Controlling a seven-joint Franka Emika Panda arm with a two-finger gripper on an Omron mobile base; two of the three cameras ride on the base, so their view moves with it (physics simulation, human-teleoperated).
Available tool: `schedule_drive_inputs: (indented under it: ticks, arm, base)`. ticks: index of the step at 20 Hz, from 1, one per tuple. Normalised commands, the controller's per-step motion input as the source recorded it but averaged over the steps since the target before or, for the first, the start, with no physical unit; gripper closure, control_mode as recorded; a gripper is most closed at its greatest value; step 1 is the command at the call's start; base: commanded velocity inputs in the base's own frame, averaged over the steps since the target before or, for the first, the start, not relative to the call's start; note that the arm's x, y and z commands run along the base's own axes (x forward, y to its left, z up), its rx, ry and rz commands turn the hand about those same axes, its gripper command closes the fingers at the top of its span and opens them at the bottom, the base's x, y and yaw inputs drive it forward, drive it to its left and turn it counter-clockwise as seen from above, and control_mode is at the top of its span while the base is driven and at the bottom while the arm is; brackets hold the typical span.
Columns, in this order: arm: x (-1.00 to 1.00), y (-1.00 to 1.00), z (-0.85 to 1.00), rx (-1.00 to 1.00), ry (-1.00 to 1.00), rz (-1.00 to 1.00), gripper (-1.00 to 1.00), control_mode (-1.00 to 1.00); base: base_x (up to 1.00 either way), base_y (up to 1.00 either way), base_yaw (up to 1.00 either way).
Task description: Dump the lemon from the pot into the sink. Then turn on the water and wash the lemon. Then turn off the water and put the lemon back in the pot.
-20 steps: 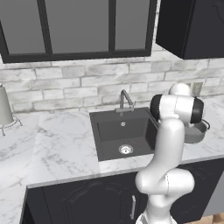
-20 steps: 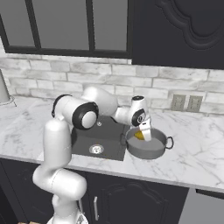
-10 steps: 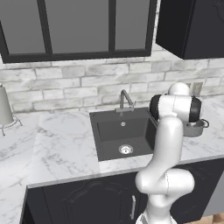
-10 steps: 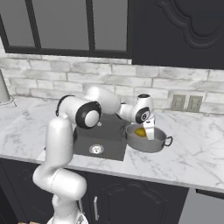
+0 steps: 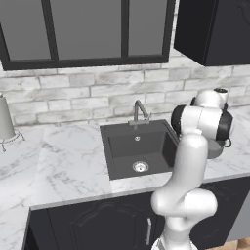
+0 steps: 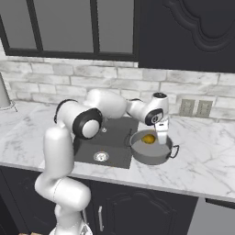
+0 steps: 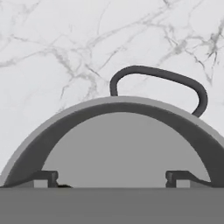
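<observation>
Gripper (image 6: 161, 133) is hanging over the pot (image 6: 151, 148), jaws spread wide, holding nothing. In the hand view both fingertips (image 7: 44, 178) are standing well apart at the bottom, the pot's grey floor between them and nothing caught there.

Lemon (image 6: 148, 138) is lying inside the pot, just beside the gripper on its sink side, resting on the pot floor. Pot is sitting upright on the desk (image 6: 202, 158), touching or nearly touching the sink's (image 6: 117, 137) near rim; from these angles I cannot tell which. Loop handle (image 7: 162, 83) is sticking out on the far side of the pot from the sink, ahead of the gripper in the hand view.

Faucet (image 5: 140, 111) is standing behind the basin, no stream running. Drain (image 5: 140, 167) is showing bare.

Judging the stage: lemon is in the pot and the jaws are free, so the task looks to be either at its very start or at its very end; the pictures alone are not settling which.

If dumping is the step:
- grip the pot by rim or handle, not the lemon
- jaws are already wide enough to straddle the wall; lower until the rim is sitting deep between the fingers
- tip toward the sink slowly; the lemon is round and will roll fast

Risk: a thin-rim grip slipping under the pot's weight.
</observation>
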Motion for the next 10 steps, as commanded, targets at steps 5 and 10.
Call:
schedule_drive_inputs:
  ticks: [5, 10]
  arm:
    - [-0.62, 0.08, 0.62, 0.02, -0.23, 0.00, -1.00, -1.00]
    - [-0.86, 0.24, 0.40, 0.00, -0.46, 0.00, -1.00, -1.00]
  base:
    - [0.00, 0.00, 0.00]
    - [0.00, 0.00, 0.00]
